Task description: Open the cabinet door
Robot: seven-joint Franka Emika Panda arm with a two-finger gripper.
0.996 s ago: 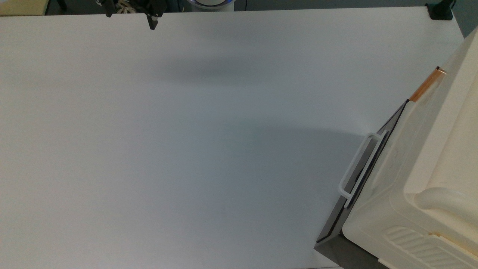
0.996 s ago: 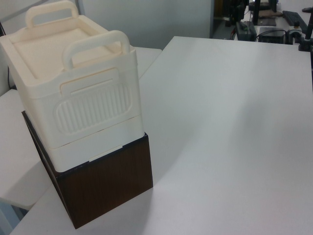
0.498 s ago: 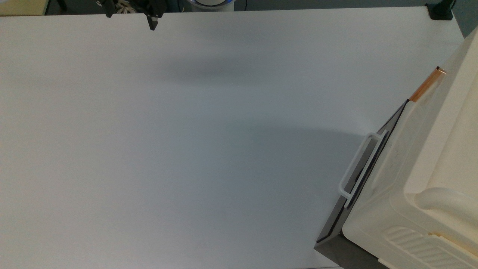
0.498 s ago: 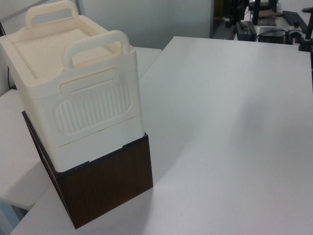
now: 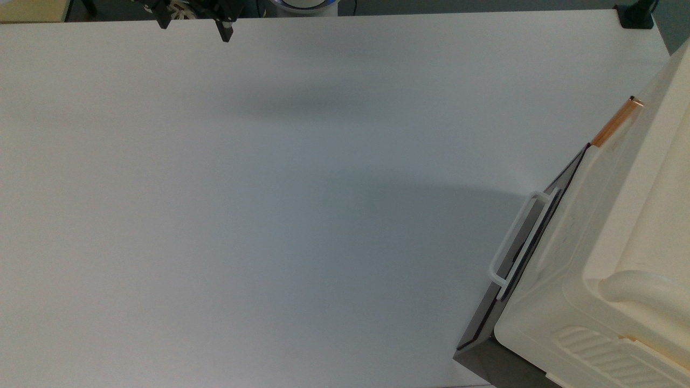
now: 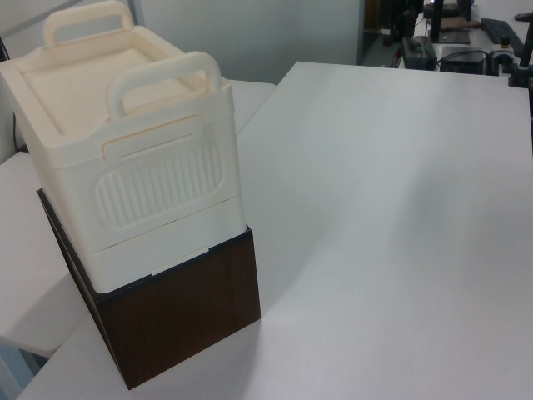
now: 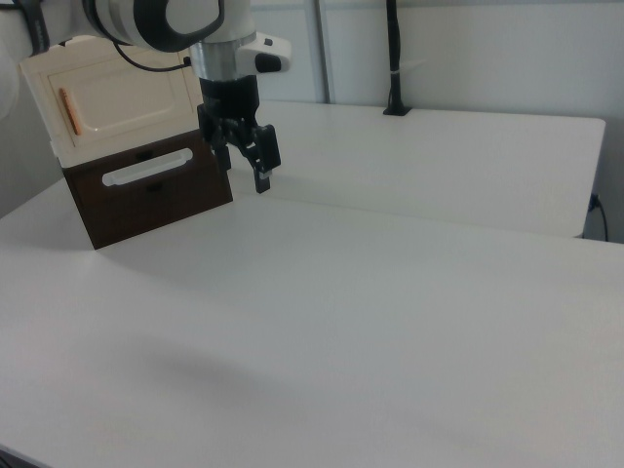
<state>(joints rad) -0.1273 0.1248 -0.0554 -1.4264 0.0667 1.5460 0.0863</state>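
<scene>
In the top view the tool hangs open and empty at the far edge of the white tabletop, well apart from the cabinet door at the top view's right, whose copper handle is probably the place to grip. In the left view the cream cabinet looks like stiff, smooth, light plastic on a dark wood-grain box. In the right view the door is shut, a recessed panel with the thin handle upright near its left edge; it would likely swing easily.

Bright, even light; perhaps slightly soft.

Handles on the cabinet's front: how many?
2: a short copper-orange bar handle on the cream plastic cabinet door, and a white loop handle on the dark brown drawer panel below.
</scene>
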